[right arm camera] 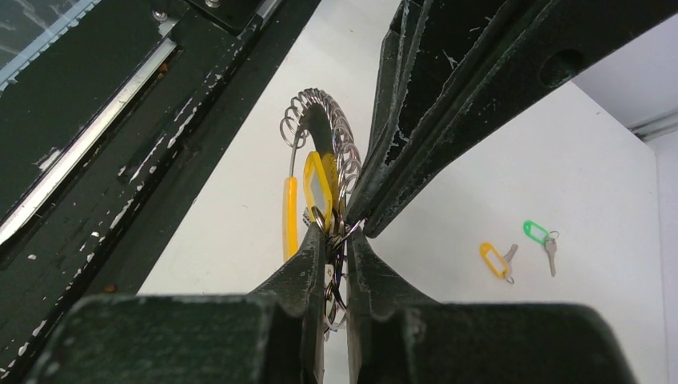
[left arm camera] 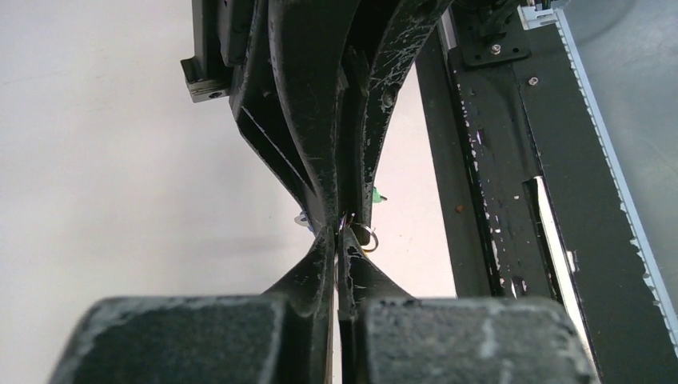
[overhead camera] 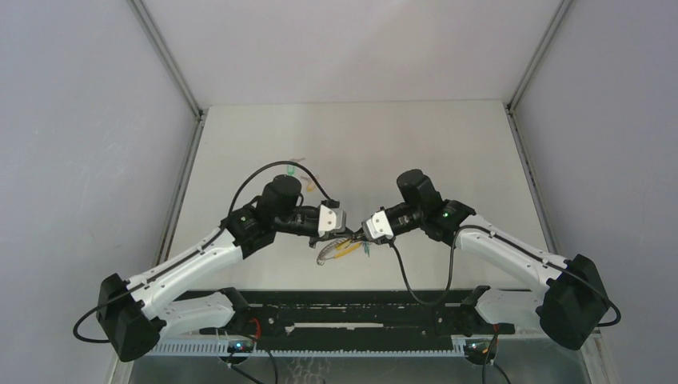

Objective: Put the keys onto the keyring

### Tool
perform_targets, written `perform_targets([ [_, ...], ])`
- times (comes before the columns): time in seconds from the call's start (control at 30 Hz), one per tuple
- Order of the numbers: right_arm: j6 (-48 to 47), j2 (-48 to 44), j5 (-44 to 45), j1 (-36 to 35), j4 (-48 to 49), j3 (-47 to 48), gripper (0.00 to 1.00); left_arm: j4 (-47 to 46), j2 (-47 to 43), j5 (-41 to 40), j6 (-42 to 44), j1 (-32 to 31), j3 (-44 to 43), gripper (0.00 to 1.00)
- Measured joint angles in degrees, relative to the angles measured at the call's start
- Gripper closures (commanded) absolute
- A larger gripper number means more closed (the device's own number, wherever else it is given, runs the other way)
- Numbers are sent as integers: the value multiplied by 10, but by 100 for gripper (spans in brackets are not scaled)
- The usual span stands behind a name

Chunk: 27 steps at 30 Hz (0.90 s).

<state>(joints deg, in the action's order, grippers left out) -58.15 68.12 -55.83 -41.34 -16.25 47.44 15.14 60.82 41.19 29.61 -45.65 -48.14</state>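
R gripper jaws pinch the keyring next to its yellow tag. L gripper jaws pressed together, tip-to-tip w/ R's; can't tell what they nip. Green-tag key & orange-tag key lie on the worktop, well apart from the keyring.

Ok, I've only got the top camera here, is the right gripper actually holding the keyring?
Observer: Yes. The right wrist view shows the right gripper shut on the keyring, next to its yellow tag.
Operator: And the left one?
Observer: The left gripper is shut too, tip to tip with the right. A small ring shows beside its tips, but what it pinches is hidden.
Operator: Those faint specks beyond the left arm, are they keys?
Observer: Yes, two lie loose on the table: an orange key and a green key.
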Motion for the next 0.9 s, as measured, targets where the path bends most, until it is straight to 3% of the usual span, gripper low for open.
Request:
perform_targets([
  [0.1,0,0,0,0,-1,0,98,10,3,-5,6,-2,-7,100],
  [0.3,13,-19,3,9,-1,0,70,-4,-15,-24,-8,-6,-2,100],
  [0.4,31,-52,11,18,6,0,64,-53,-57,-46,-50,-6,35,100],
  [0.6,103,-107,37,29,56,-6,61,-225,-136,-110,-158,-6,162,100],
  [0.9,248,-124,82,30,158,-50,67,-451,-151,-190,-259,-6,271,100],
])
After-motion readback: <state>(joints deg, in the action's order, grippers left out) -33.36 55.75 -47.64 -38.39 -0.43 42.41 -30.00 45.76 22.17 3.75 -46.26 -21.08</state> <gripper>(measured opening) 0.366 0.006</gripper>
